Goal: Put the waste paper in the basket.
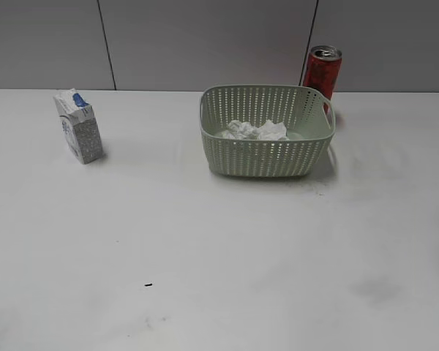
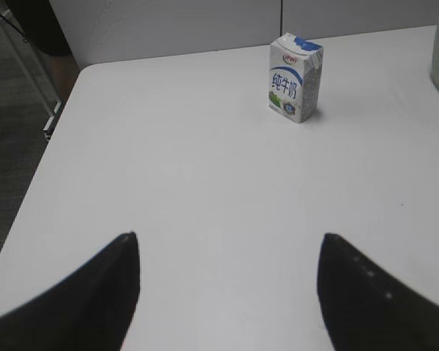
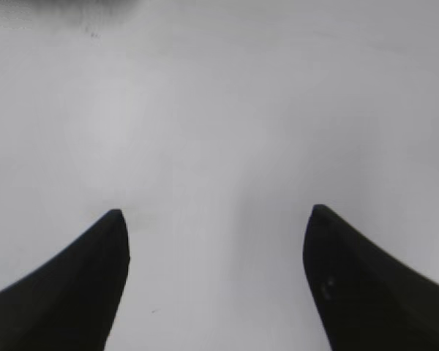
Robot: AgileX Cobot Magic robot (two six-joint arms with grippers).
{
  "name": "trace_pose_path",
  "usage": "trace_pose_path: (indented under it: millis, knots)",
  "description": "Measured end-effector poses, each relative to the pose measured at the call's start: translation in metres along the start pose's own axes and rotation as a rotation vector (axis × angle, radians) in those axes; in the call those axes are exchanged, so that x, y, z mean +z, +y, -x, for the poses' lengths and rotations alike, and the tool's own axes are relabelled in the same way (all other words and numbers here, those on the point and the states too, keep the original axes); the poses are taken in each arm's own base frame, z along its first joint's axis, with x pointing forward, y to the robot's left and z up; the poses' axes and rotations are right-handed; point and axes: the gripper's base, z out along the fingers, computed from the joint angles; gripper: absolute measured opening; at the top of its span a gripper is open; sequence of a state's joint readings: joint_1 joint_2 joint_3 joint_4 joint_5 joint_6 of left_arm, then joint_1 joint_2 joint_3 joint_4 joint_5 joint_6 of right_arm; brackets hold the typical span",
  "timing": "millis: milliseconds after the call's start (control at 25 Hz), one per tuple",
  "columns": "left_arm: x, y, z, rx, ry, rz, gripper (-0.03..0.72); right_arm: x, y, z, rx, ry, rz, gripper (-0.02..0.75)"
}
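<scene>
Waste paper (image 1: 254, 131) is seen inside the green basket (image 1: 265, 156), set toward the bench's far edge beside a red can (image 1: 323, 72). Left gripper (image 2: 229, 252) and right gripper (image 3: 216, 223) are spread, empty, over bare bench, neither arm evidently nearer.

Red can (image 1: 323, 72) just behind basket (image 1: 265, 156)
</scene>
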State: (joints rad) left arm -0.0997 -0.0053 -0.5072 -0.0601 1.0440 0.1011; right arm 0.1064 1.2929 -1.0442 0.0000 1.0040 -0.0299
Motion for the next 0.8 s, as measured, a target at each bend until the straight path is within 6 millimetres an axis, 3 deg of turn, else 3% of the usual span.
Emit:
trace_pose_path:
  millis: [200,360,800]
  knots:
    - [0.000,0.000,0.000,0.000,0.000,0.000,0.554,-0.016,0.005,-0.101,0.015,-0.168,0.017,0.561]
    - [0.000,0.000,0.000,0.000,0.000,0.000,0.554,-0.022,0.007,-0.154,0.015,-0.306,0.016,0.561]
    - [0.000,0.000,0.000,0.000,-0.001,0.000,0.554,-0.067,0.009,-0.214,0.009,-0.751,0.007,0.561]
